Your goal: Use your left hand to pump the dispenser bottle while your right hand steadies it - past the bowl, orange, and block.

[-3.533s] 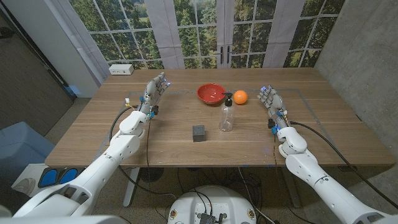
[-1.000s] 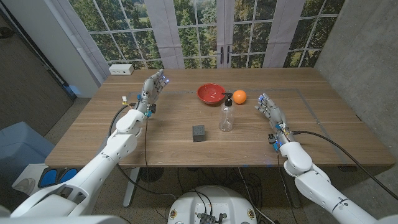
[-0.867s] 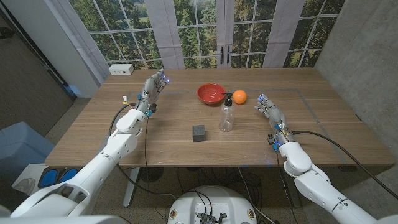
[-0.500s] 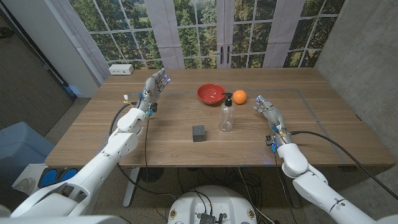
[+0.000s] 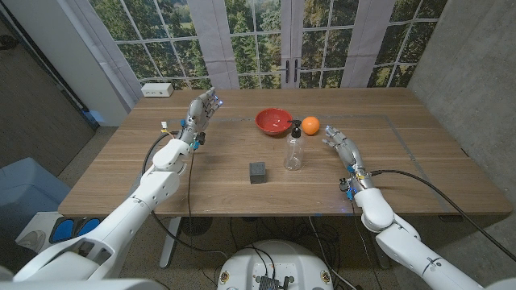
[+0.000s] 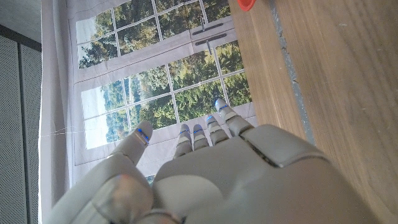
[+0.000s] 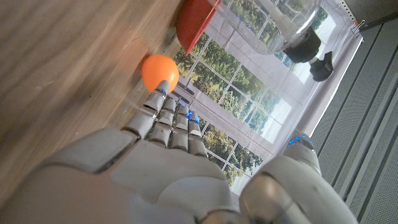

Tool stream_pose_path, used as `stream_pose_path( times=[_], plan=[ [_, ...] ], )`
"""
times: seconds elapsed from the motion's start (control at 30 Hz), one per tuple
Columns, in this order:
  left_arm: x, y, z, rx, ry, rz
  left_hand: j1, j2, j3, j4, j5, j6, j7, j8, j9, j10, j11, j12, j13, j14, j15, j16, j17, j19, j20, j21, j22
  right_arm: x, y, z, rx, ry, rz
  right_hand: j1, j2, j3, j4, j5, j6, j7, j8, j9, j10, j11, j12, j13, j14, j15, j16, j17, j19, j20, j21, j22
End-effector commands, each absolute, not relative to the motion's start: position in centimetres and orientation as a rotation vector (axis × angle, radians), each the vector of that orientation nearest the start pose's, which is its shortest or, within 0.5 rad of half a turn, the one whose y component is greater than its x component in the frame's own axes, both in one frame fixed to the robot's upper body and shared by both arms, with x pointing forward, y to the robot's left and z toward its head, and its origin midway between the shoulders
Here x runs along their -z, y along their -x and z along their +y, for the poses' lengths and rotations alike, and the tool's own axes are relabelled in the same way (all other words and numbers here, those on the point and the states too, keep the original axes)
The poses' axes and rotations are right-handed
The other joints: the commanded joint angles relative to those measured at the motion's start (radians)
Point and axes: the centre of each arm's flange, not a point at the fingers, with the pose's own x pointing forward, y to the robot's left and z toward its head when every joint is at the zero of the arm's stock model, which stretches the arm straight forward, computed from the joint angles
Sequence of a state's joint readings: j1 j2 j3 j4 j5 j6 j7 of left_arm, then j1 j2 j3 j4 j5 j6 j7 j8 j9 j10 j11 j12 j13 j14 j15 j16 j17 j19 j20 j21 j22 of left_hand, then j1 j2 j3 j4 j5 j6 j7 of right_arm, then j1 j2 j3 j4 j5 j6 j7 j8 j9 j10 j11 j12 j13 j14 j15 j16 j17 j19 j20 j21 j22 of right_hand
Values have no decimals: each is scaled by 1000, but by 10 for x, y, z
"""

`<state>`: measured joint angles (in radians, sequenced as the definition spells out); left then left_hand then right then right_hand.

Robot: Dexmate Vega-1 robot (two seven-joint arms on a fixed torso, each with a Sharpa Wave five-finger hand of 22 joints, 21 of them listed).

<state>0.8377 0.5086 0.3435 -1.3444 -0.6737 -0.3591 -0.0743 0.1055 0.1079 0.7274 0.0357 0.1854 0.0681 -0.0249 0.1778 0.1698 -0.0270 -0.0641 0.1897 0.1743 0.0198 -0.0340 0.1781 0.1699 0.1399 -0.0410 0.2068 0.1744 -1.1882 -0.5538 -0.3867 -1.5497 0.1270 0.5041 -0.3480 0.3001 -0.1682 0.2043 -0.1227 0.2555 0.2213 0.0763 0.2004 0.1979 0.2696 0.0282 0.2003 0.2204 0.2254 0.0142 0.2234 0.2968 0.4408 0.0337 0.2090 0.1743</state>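
A clear dispenser bottle [image 5: 294, 150] with a black pump head [image 5: 296, 126] stands upright near the middle of the table; it also shows in the right wrist view [image 7: 291, 22]. Behind it sit a red bowl [image 5: 274, 121] [image 7: 193, 25] and an orange [image 5: 311, 125] [image 7: 160, 71]. A dark grey block [image 5: 257, 171] lies in front and to the bottle's left. My right hand [image 5: 343, 145] [image 7: 186, 168] is open, fingers extended, a short way to the right of the bottle and apart from it. My left hand [image 5: 200, 110] [image 6: 205, 168] is open and raised over the table's left part, far from the bottle.
A white box [image 5: 157, 90] lies at the table's far left corner. A strip of tape runs across the wooden table [image 5: 403, 173] behind the objects. Windows stand beyond the far edge. A red rim [image 6: 245, 4] shows in the left wrist view.
My right hand has moved left, closing toward the bottle. My left hand has risen and shifted slightly toward the far side. Bottle, bowl, orange and block have stayed put.
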Motion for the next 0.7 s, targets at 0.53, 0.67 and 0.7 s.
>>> stream_pose_path(
  times=[0.53, 0.67, 0.7],
  plan=[
    [2, -622, 288, 239, 77, -728, -18, 57, 3, 12, 7, 18, 4, 7, 3, 14, -1, 4, 2, 12, -36, 5, 4, 12, -32, 0, 2, 112, -552, -223, -120, 483, -802, 23, 20, 1, -11, 21, -6, -4, 3, 3, 5, -10, 5, 2, 2, -10, 4, 0, 12, -16, 0, 4],
    [2, -622, 288, 234, 84, -727, -19, 57, 3, 14, 8, 20, 5, 7, 3, 15, 2, 4, 2, 14, -35, 5, 5, 12, -31, 0, 2, 111, -552, -218, -108, 498, -814, 51, 5, -9, -26, 35, -13, -2, 5, 4, 1, -12, 4, 3, -3, -7, 1, -4, -1, 65, -8, 4],
    [2, -622, 288, 235, 90, -722, -20, 57, 3, 14, 8, 21, 4, 8, 3, 15, 2, 4, 2, 14, -35, 5, 5, 13, -31, 0, 2, 111, -553, -217, -111, 508, -806, 51, -3, -20, -26, 37, -14, -2, 6, 4, -1, -12, 4, 3, -10, -3, -1, -5, -24, 100, -17, 4]
  ],
)
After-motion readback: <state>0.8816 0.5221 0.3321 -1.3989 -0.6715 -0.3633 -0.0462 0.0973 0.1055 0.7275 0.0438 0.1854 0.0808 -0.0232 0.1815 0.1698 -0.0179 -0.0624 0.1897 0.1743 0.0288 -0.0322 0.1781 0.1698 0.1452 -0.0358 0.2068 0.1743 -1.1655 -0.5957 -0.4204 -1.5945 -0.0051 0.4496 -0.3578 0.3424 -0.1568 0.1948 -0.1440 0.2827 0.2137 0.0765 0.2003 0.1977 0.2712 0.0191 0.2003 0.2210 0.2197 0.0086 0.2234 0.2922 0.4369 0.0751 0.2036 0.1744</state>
